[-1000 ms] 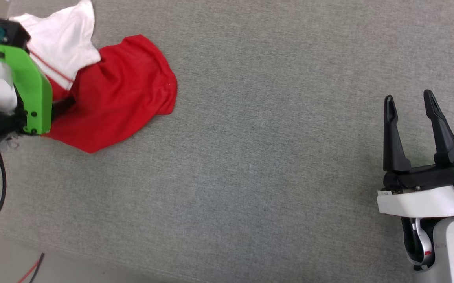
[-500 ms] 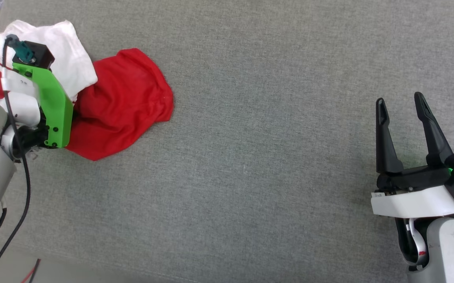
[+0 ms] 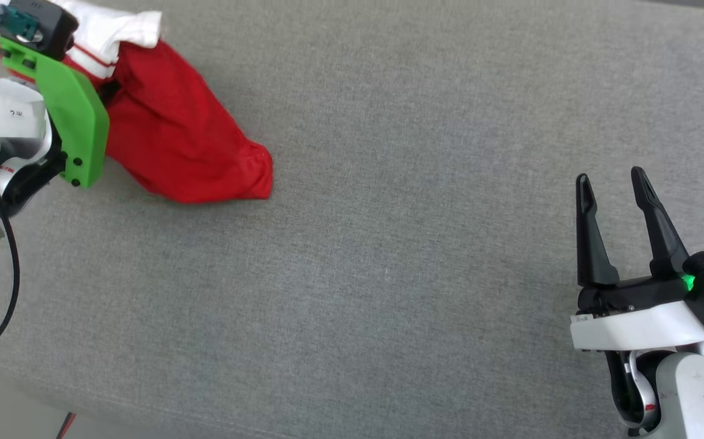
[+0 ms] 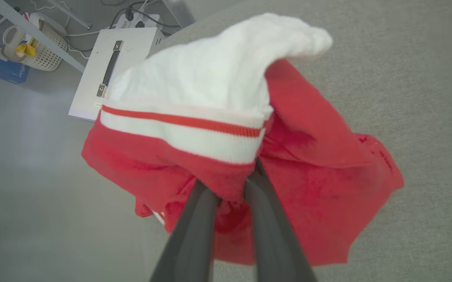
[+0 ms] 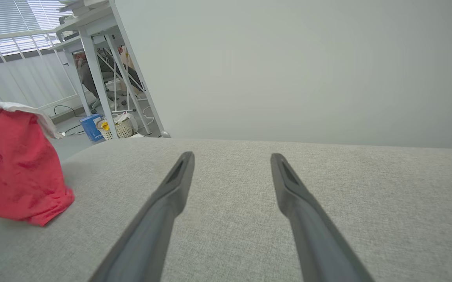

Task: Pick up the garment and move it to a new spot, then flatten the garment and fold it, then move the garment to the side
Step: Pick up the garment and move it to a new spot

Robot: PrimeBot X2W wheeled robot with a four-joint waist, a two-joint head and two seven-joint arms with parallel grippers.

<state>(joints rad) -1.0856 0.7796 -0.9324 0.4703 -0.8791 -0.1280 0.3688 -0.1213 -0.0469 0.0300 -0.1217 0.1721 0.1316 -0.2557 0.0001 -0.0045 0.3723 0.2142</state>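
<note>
- Left pincer (image 4: 231, 182): pressed together on the garment (image 4: 319, 176). Both fingertips are buried in red cloth just under the striped trim (image 4: 182, 131), so I cannot see the tips themselves.
- Head view: my left fingers are hidden behind the green bracket (image 3: 71, 122) on that wrist. The grip point cannot be made out from there.
- Garment position: far left of the grey bench (image 3: 388, 274), near its edge. It is bunched and hangs from my left grip. The lower red end rests on the bench top.
- White sleeve (image 4: 218, 74) flops over the top of the bundle, above the trim. The red body sags below and to the side.
- Cut off: in the head view the garment's upper part runs out past the top edge and partly sits behind the bracket. In the right wrist view its left side is cropped by the frame.
- Folds hide most of the shirt's surface. Which face is turned outward, I cannot tell.
- Left wrist view: part of the red cloth lies over blurred floor beyond the bench edge. How far it overhangs is unclear.
- Right pincer (image 3: 610, 177): fingers spread, nothing between them. It is held over bare bench at the lower right, well apart from the garment.
- Right forearm is cropped by the bottom-right corner of the head view.
</note>
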